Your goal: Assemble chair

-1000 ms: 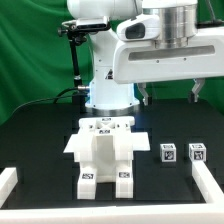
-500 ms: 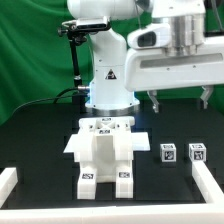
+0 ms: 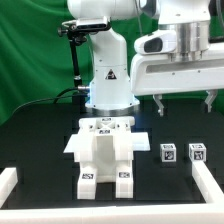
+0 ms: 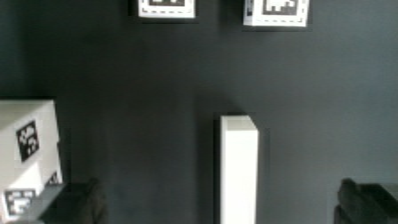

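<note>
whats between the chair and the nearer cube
Nothing. In the exterior view, only bare black table separates the chair from the nearer cube.

Tool aloft, vertical, its two fingers wide apart.

I'm seeing the chair plain white with black-and-white square tags. The small cubes are tagged the same. Table is matte black, backdrop green, and the pincer looks grey, though it's dim.
</note>
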Motion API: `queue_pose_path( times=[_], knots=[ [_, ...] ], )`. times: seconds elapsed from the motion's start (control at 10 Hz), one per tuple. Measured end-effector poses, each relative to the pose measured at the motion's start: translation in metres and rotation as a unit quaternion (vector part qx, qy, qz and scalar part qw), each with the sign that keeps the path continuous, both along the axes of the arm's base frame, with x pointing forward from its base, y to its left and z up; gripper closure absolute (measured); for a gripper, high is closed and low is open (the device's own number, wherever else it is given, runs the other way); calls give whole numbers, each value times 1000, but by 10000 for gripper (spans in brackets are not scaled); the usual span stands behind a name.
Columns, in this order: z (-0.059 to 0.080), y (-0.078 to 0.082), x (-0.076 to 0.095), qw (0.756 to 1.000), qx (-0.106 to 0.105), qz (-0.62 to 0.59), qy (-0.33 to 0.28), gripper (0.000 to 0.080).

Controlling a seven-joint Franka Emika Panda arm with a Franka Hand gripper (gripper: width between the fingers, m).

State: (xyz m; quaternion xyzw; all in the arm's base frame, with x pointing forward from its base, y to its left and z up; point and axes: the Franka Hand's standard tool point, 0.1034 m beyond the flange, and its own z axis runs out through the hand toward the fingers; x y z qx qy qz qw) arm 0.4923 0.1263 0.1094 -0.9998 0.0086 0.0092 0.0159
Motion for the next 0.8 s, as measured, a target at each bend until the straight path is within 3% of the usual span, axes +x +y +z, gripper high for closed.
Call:
queue_pose_path(
  times=[0.3,0.4,0.8],
  knots=[
    [-26,40,-22,1000,-5,2,-27,151],
    [-36,46,-24,999,-5,7,-40,151],
    [-37,47,-23,999,-5,8,-43,151]
  ],
)
